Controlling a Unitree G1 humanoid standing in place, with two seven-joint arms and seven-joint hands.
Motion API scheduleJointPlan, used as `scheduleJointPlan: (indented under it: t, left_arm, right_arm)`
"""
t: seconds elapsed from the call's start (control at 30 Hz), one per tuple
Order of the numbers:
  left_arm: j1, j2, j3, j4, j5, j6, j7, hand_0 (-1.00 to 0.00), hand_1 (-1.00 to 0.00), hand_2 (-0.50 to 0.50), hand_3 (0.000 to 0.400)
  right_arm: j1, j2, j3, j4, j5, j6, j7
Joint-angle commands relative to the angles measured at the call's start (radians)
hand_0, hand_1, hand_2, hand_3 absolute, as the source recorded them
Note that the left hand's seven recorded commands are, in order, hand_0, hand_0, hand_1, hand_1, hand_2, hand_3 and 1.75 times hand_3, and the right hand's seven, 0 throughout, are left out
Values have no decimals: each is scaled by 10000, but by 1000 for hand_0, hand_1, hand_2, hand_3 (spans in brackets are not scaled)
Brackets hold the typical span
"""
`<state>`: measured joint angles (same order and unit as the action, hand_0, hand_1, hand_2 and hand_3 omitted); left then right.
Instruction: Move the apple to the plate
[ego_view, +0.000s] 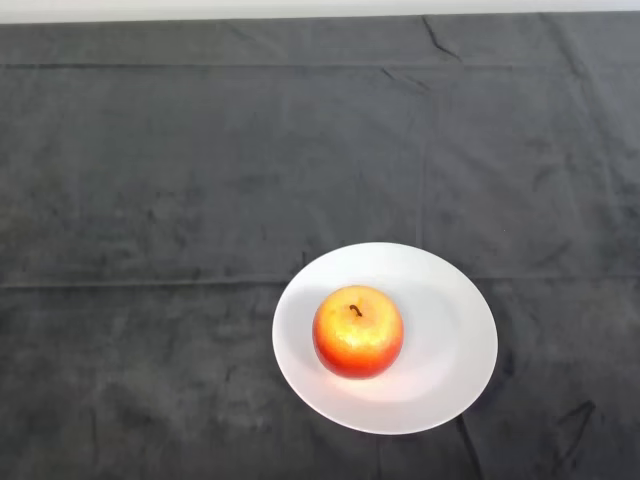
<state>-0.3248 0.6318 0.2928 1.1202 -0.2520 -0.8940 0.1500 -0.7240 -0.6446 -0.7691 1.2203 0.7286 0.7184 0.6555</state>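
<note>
A red and yellow apple (357, 332) stands upright, stem up, on a round white plate (450, 330). It sits left of the plate's middle. The plate lies on the dark cloth in the lower middle of the head view, a little to the right.
The dark cloth (180, 200) covers the whole table and has creases and fold lines. A pale strip of the table's far edge (300, 8) runs along the top of the view.
</note>
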Motion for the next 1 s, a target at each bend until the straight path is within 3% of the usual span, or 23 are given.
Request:
scheduleJointPlan:
  t: [0.03, 1.0]
  left_arm:
    - [-202, 466, 284, 417, 123, -215, -23, 0, 0, 0, 0]
    - [-220, 440, 616, 435, 447, -227, -72, 0, 0, 0, 0]
  right_arm:
    - [-104, -219, -142, -22, 189, -42, 34]
    - [-109, -223, -144, -11, 179, -45, 44]
